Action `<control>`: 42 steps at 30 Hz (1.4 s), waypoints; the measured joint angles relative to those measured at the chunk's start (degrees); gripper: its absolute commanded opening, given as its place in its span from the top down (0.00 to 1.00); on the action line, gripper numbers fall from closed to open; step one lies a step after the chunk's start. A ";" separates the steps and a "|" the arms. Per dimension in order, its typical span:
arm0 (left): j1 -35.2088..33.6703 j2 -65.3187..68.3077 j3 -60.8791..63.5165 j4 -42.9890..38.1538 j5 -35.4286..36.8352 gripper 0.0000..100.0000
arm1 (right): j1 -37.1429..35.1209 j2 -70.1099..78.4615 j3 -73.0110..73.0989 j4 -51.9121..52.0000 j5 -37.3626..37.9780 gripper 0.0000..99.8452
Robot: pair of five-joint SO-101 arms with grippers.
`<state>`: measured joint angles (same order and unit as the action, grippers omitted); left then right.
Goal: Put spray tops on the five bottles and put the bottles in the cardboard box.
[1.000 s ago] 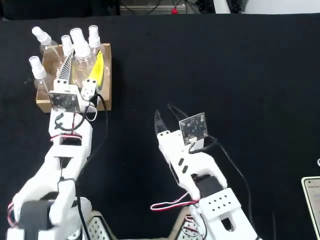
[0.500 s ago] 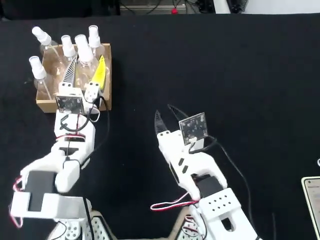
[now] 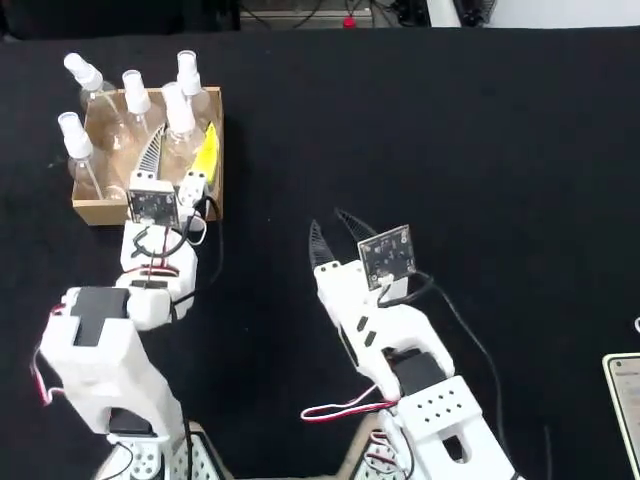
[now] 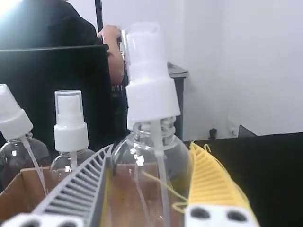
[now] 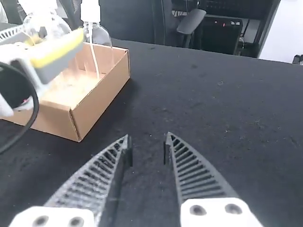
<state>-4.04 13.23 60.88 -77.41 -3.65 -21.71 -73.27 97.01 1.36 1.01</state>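
The cardboard box [image 3: 95, 211] stands at the table's far left with several clear bottles in it, each with a white spray top. My left gripper [image 3: 180, 142] reaches in over the box's near wall, shut on one spray-topped bottle [image 3: 179, 112]. In the left wrist view that bottle [image 4: 151, 156] stands upright between the grey finger [image 4: 80, 184] and the yellow finger [image 4: 213, 184]. My right gripper [image 3: 330, 226] rests low near the table's middle, open and holding nothing. The right wrist view shows its fingertips [image 5: 124, 144] slightly apart, with the box [image 5: 97, 101] beyond them.
Black cloth [image 3: 450, 150] covers the table, with bare room to the right of the box. A pale flat object [image 3: 626, 392] lies at the right edge. Two other bottles [image 4: 71, 142] stand close behind the held one.
My left arm has moved down, and the held bottle has come with it, lower and nearer the box's right wall. The right arm has not moved.
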 measured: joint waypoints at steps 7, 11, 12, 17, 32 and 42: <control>0.00 1.76 -0.35 0.00 0.00 0.96 | 0.00 0.00 0.00 0.00 0.00 0.89; 0.79 1.76 -0.35 0.00 0.00 0.96 | 0.00 0.00 0.00 0.00 0.00 0.89; 0.97 1.76 -0.35 0.00 0.00 0.96 | 0.00 0.00 0.00 0.00 0.00 0.89; 1.58 1.93 -0.35 0.00 0.00 0.96 | 0.00 0.00 0.00 0.00 0.00 0.89; 1.67 7.12 -1.14 -0.18 0.00 0.96 | 0.00 0.00 0.00 0.00 0.00 0.89; 1.67 7.65 -1.14 -0.18 0.00 0.96 | 0.00 0.00 0.00 0.00 0.00 0.89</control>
<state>-2.37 20.88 59.74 -77.58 -3.65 -21.71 -73.27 97.01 1.36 1.01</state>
